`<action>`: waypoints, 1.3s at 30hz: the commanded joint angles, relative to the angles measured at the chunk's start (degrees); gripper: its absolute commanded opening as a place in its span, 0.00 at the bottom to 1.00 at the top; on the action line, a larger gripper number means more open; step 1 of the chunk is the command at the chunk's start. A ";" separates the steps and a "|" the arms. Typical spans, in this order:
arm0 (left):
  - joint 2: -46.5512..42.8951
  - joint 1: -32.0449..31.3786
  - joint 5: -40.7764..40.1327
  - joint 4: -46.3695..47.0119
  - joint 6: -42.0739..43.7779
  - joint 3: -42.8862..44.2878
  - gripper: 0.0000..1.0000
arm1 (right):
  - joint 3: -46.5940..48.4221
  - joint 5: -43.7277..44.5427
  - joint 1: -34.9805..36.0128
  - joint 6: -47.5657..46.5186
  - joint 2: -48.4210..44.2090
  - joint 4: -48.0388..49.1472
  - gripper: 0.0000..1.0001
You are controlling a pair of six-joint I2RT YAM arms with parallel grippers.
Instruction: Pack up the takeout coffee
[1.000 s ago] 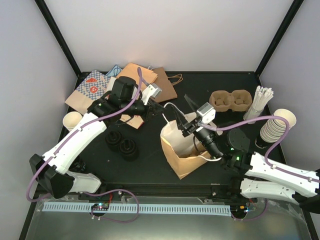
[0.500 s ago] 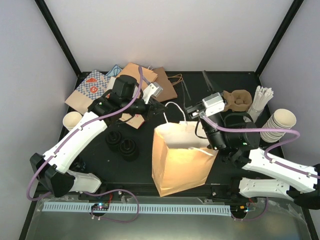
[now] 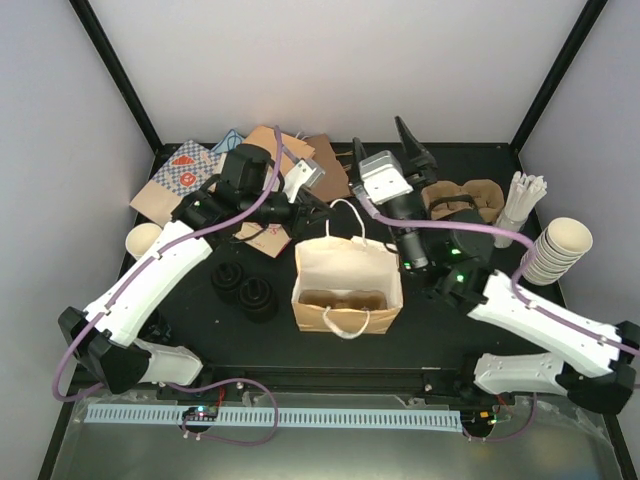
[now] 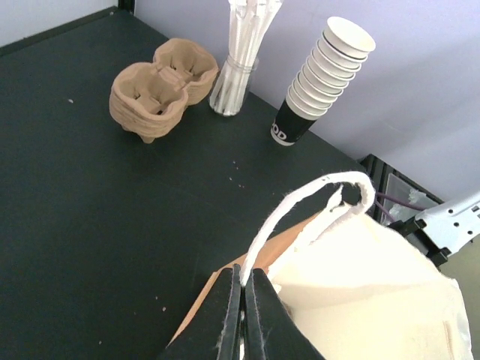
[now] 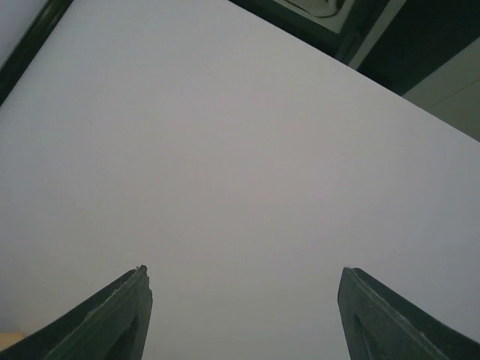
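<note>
Soft, even overhead light leaves faint shadows on the tabletop. The bag glares near-white in the left wrist view. The right end effector shows dark and slightly soft against a blank wall.

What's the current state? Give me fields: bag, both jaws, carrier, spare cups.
bag: paper bag upright, mouth open, mid-table
left jaws: shut on the bag handle
right jaws: open, raised, facing the back wall, holding nothing
carrier: pulp carrier empty, apart from the bag
spare cups: lidless cup stack at the right edge
</note>
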 commanded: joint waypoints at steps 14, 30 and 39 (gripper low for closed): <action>2.76 -0.12 0.84 -2.21 7.20 8.48 0.02 | 0.14 -9.50 -0.12 38.51 -17.31 -56.48 0.70; -5.09 -0.21 1.34 1.19 5.26 -3.07 0.02 | -4.77 -18.86 0.01 54.19 -17.64 -70.88 0.63; -12.52 -0.28 1.38 3.65 2.27 -11.44 0.01 | -8.27 -18.47 0.06 61.12 -20.23 -75.94 0.64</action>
